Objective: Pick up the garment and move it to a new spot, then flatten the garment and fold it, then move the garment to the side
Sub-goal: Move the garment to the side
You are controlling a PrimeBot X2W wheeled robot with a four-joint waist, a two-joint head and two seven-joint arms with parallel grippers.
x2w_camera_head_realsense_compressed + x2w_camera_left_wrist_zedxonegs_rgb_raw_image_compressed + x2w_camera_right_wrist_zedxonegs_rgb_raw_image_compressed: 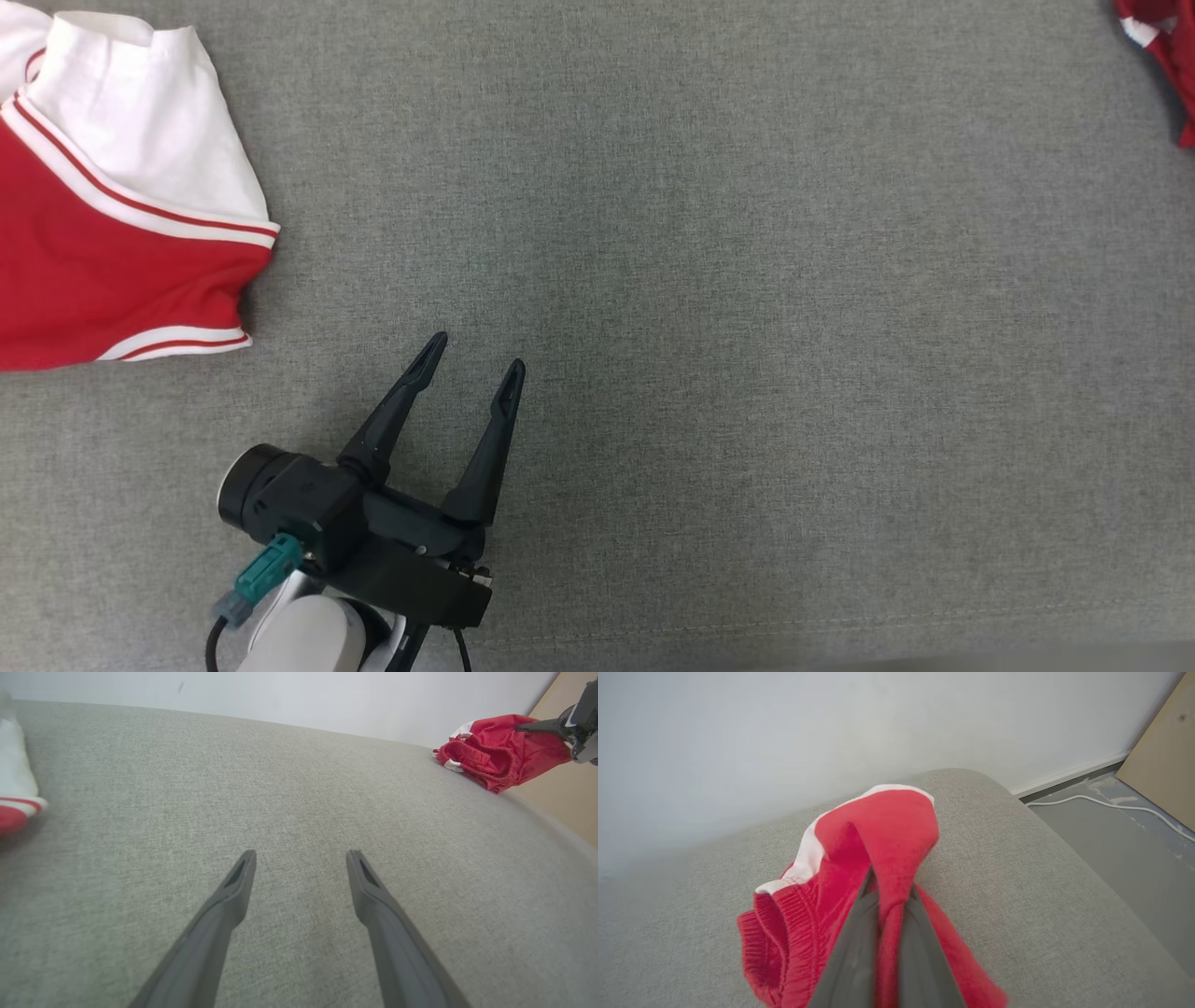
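My right hand (892,883) is closed narrow on the red garment (878,830), with a fold of cloth pinched between the two fingers. In the right wrist view the fabric drapes up and over the fingertips, and a white-trimmed edge peaks at the far side. A ribbed elastic band bunches at the lower left, resting on the grey upholstered surface (1041,896).

In the left wrist view this garment (495,751) sits at the far right corner of the surface, close to its edge. Its long axis runs from the ribbed end on the cushion up to the end gripped by the right hand (558,725). In the head view only a red scrap (1158,37) shows at the top right corner.

My left hand (476,353) is spread wide and holding nothing, over bare grey fabric with its fingers pointing up and slightly right. A second red-and-white garment (121,215) lies flat just to its left, well apart from the red one.
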